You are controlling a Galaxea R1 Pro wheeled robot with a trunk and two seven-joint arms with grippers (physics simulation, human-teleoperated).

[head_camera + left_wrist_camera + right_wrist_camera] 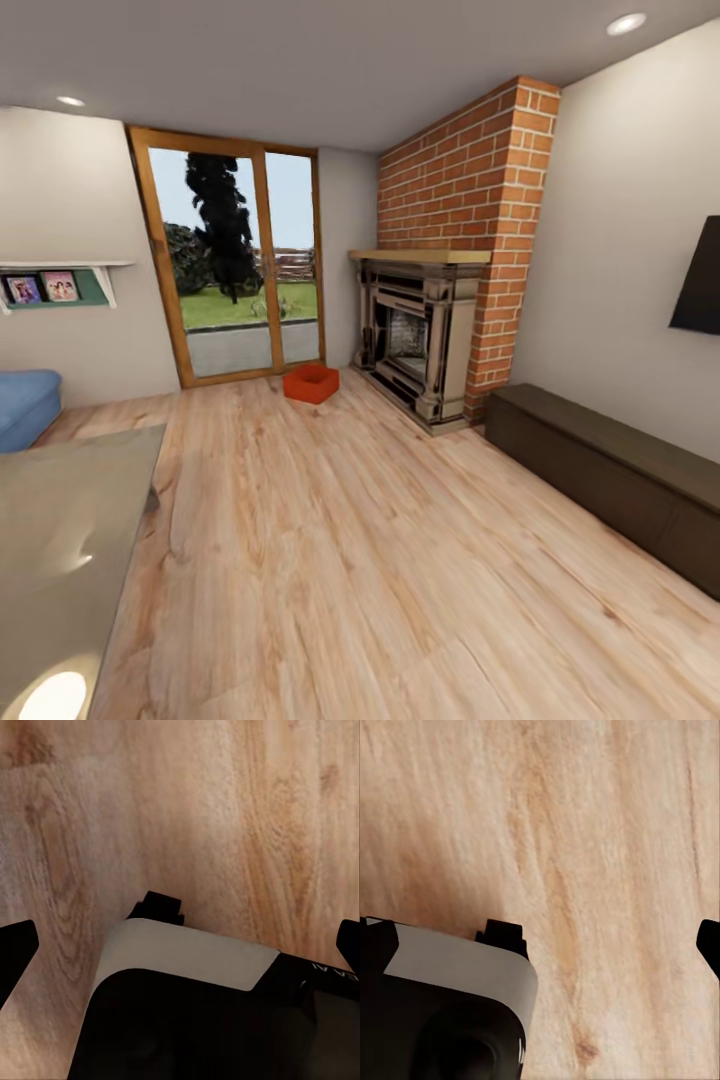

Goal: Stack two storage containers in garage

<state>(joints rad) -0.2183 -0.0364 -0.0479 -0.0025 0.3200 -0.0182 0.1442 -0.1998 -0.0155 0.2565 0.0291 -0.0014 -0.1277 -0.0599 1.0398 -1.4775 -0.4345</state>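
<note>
The robot stands in the living room, and the step in hand seems to be the approach to the first pick-up; nothing is carried yet. In the head view one red-orange storage container (311,383) sits on the wood-plank floor (350,560) at the far end of the room, just in front of the glass patio door (235,265) and near the left side of the brick fireplace (430,330). It may be two bins nested or only one; at this distance I cannot tell, and a second separate container I do not point out here. A long dark bench (610,475) runs along the right wall under the black TV (698,278), and a glossy table top (60,540) is close on the left.

The left gripper (180,945) hangs over bare planks, its dark fingertips far apart at the two edges of the wrist view, so the claw is spread with nothing between. For the right gripper (547,937) one dark fingertip (709,945) shows at the edge, with only planks ahead of the claw; it looks spread too and holds nothing.

The container is well apart from both claws, far ahead of them. The next move, as I judge it, calls for driving the base forward across the open floor, keeping away from the bench and the table corner, until the container comes within reach.
</note>
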